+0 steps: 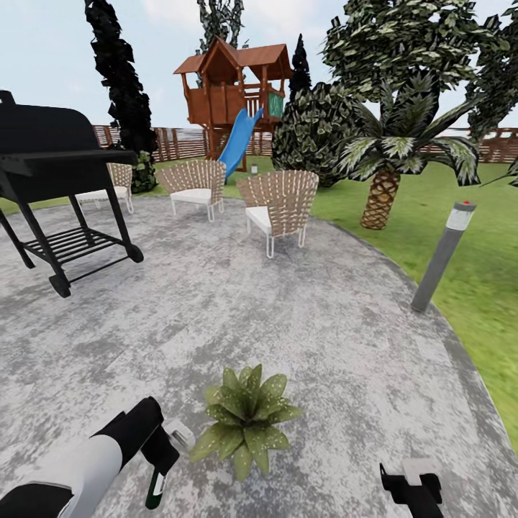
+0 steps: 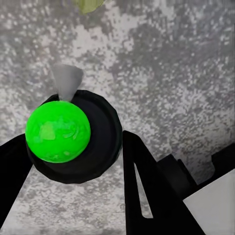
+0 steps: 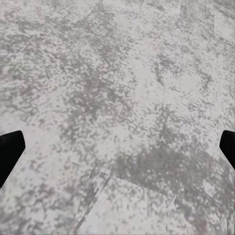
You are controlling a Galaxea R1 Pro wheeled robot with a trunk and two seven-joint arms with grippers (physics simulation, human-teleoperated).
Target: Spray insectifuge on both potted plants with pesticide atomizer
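The pesticide atomizer point(image 1: 156, 489) is a small dark bottle with green showing at its lower end, held in the left gripper point(image 1: 162, 460) just above the grey stone patio point(image 1: 288, 338). In the left wrist view the atomizer point(image 2: 73, 134) appears as a round black body with a bright green face and a grey nozzle, seated between the two black fingers point(image 2: 147, 191), which are clamped against its sides. No label or writing is legible on it. One potted plant point(image 1: 246, 416), a low rosette of pointed green leaves flecked with whitish specks, sits on the patio just beside the atomizer, toward the robot's right. The right gripper point(image 1: 411, 483) hangs low over bare patio point(image 3: 117, 98); its fingertips point(image 3: 10, 149) stand wide apart with nothing between them. Farther off stand three wicker chairs point(image 1: 279, 205), a black barbecue grill point(image 1: 57, 173), a grey post light point(image 1: 442, 255), a palm point(image 1: 385, 169), a wooden play tower point(image 1: 234, 90) with a blue slide point(image 1: 239, 144), and the slatted fence point(image 1: 180, 142).
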